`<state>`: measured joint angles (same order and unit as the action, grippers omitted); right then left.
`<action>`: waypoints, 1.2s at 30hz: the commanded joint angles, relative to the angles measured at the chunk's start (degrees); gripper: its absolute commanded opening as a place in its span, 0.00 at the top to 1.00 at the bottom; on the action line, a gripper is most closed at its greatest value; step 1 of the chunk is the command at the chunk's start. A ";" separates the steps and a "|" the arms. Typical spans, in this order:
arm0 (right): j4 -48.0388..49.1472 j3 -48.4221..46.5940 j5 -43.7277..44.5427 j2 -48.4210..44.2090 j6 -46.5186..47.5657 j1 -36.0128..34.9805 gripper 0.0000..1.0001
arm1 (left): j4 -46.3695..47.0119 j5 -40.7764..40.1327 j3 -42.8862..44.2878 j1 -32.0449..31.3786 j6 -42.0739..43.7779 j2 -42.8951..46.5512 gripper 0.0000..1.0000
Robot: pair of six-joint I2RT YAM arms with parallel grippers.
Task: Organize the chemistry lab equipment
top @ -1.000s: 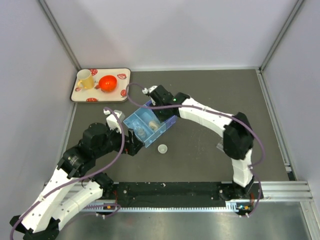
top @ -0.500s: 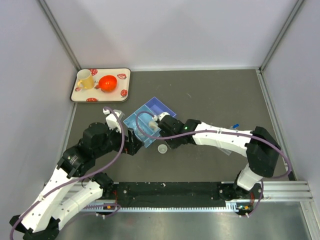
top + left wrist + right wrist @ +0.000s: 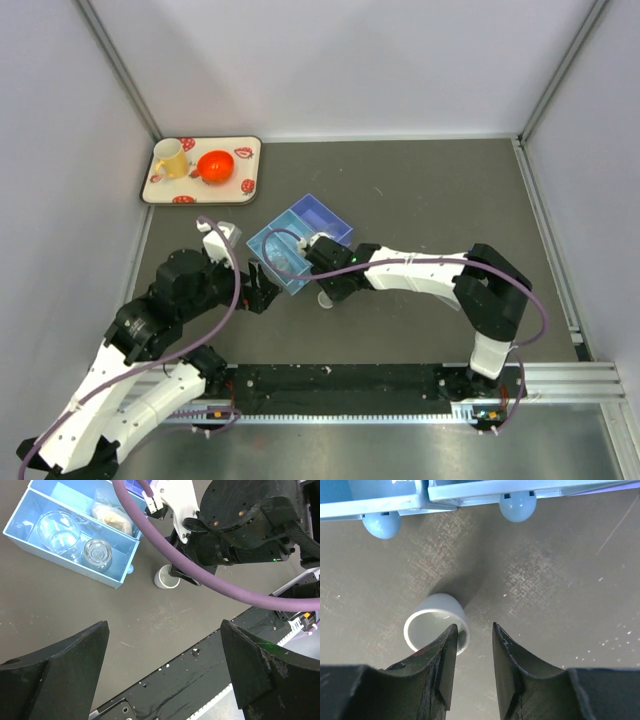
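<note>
On the dark worktop (image 3: 420,180), centre the wall of the small white cup (image 3: 434,616) between the narrowly parted, empty right jaws, then close gently; left jaws wide apart.

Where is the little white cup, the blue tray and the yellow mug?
little white cup (image 3: 432,622): right wrist view, its inside.
blue tray (image 3: 127,562): left wrist view, its end wall.
yellow mug (image 3: 170,160): top view, its body.
</note>
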<state>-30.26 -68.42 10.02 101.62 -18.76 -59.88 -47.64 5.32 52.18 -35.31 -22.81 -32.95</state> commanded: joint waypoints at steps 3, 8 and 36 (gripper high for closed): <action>3.28 -2.50 -1.14 2.00 -1.19 -0.42 0.66 | -0.88 -2.07 3.71 -0.02 -0.13 1.75 0.02; 3.37 -2.50 -1.06 2.17 -1.10 -0.42 0.80 | -1.32 -2.33 3.89 -0.02 -0.04 2.01 0.02; -11.39 -46.26 0.27 14.29 1.98 8.63 1.00 | -4.22 -2.42 3.89 -0.02 0.48 4.47 0.02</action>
<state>-39.51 -107.33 13.17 108.36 -15.68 -53.63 -53.30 2.11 55.61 -35.31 -22.35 -29.21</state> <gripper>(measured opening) 0.025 0.983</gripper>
